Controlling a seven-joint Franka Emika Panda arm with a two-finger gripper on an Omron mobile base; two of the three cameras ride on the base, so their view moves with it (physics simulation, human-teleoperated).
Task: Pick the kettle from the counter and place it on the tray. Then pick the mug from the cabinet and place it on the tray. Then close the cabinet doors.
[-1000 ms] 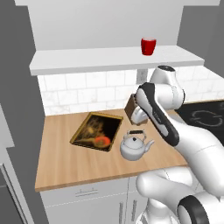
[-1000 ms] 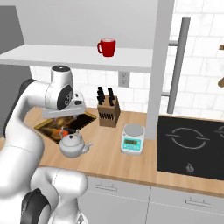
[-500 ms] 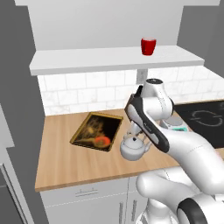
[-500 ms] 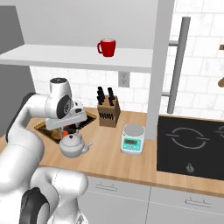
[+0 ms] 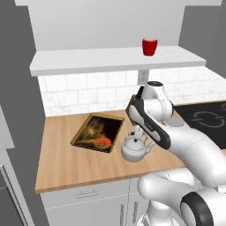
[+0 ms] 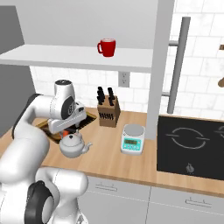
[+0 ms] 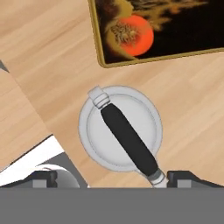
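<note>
I've got one kettle [image 7: 120, 131] at centre frame in the hand view: round silver-white metal body seen from above, black bar handle running diagonally across the lid. In the left base view it sits at centre on the counter [image 5: 66, 165], light-brown wood w/ plain grain, just right of the tray [image 5: 98, 132], not touching it. Tray is a flat rectangle, glossy dark inside, gold pattern plus one orange disc, thin tan rim; in the hand view it's at the top edge.

Gripper [image 7: 113, 178] hangs right over the kettle, jaws spread wide, nothing in them; two dark tips at bottom of frame, either side of the handle's end.

One red mug [image 6: 106, 47], upper centre of the right base view, stands on the white shelf of the cabinet [image 6: 78, 59]. Right of it, one door [image 6: 162, 65] w/ long silver bar handle.

Also one wooden knife block [image 6: 108, 114] w/ black handles, one white scale [image 6: 133, 139] (display unreadable), one black hob [image 6: 190, 146]. No legible writing anywhere.
</note>
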